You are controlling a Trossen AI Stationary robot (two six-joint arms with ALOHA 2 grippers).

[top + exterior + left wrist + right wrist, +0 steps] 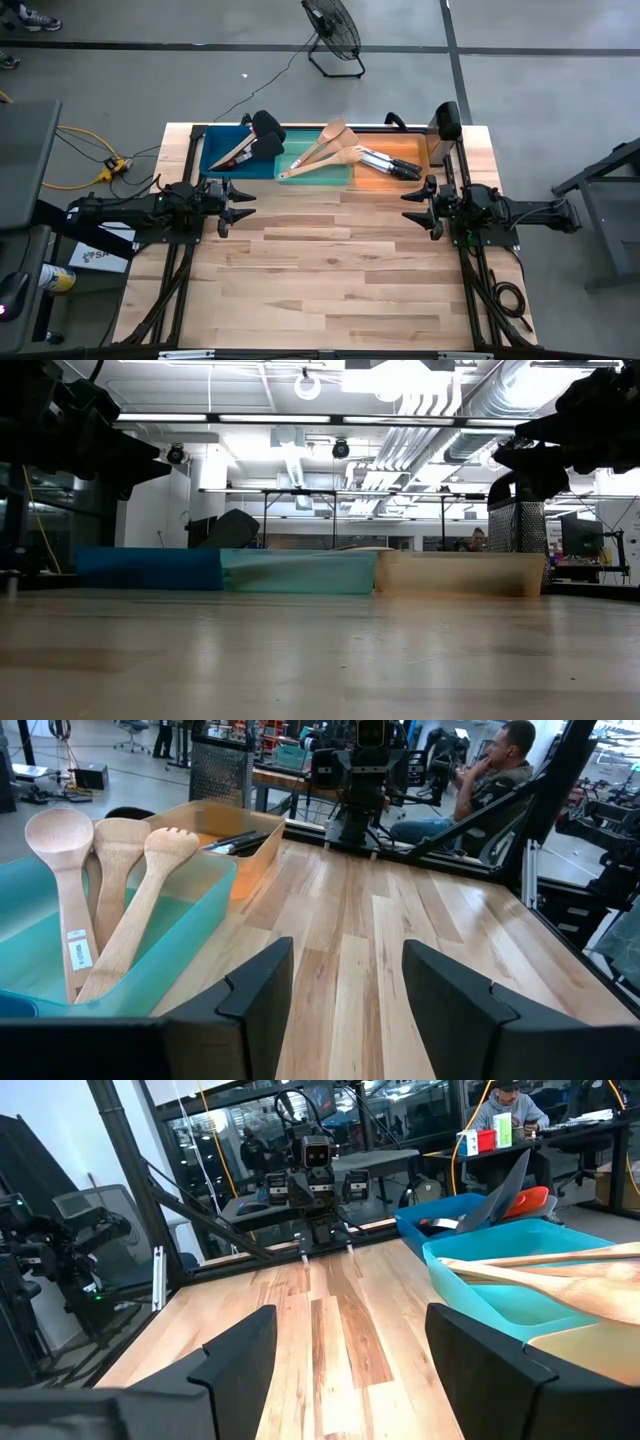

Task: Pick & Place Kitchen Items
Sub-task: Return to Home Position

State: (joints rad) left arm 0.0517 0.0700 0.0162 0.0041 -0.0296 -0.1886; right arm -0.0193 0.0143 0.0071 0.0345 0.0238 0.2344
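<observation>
The pale plank table (340, 280) carries three bins at twelve o'clock, each holding its sorted utensils. The blue plastic bin (225, 140) has black turners (265, 128), the green bin (320, 172) pale wooden spoons (330, 140), and the orange bin (405, 148) black-handled steel knives (385, 162). The left gripper (243, 204) at nine o'clock and the right gripper (408, 209) at three hang wide and empty, apparently parked.

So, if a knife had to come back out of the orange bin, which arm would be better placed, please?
Right, I'd say. The right gripper, open, hangs close to the orange bin holding the knives; the left gripper is by the blue bin.
</observation>
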